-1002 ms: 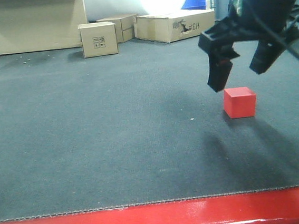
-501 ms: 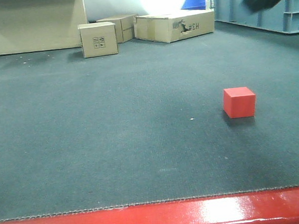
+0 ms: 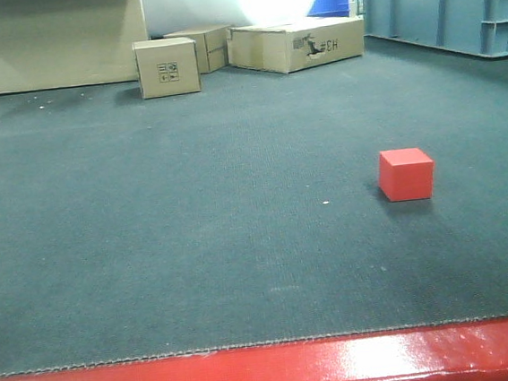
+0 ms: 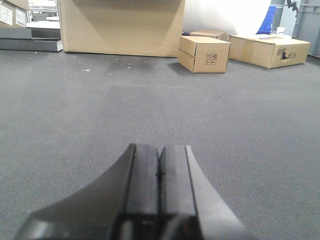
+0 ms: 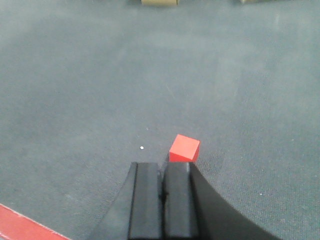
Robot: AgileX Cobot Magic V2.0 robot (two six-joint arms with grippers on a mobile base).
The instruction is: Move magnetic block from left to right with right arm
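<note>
1. Placement looks done: the magnetic block (image 3: 406,174) sits alone on the dark grey mat (image 3: 195,232) of the counter, on the right side of the front view and at middle depth, with nothing touching it.
2. The block rests flat and upright, one face toward the camera. A tiny white speck (image 3: 325,203) lies on the mat just to its left.
3. In the right wrist view the right gripper (image 5: 162,197) hangs above the mat with its jaws pressed together and empty; the block (image 5: 184,149) shows just beyond the fingertips, apart from them.
4. In the left wrist view the left gripper (image 4: 160,185) is held well above the mat, its jaws also closed flat against each other and holding nothing. The block does not appear in that view.
5. Neither arm shows in the front view, so the block stands free.
6. Far across the mat, well apart from the block, stand brown cardboard boxes (image 3: 167,66), and a blue-grey crate (image 3: 452,0) stands at the far right. The glossy red frame edge (image 3: 272,373) runs along the near side.
7. Judging by where things lie, the carry to the right appears complete. What is left, if anything, is only for the right arm to settle at rest.
</note>
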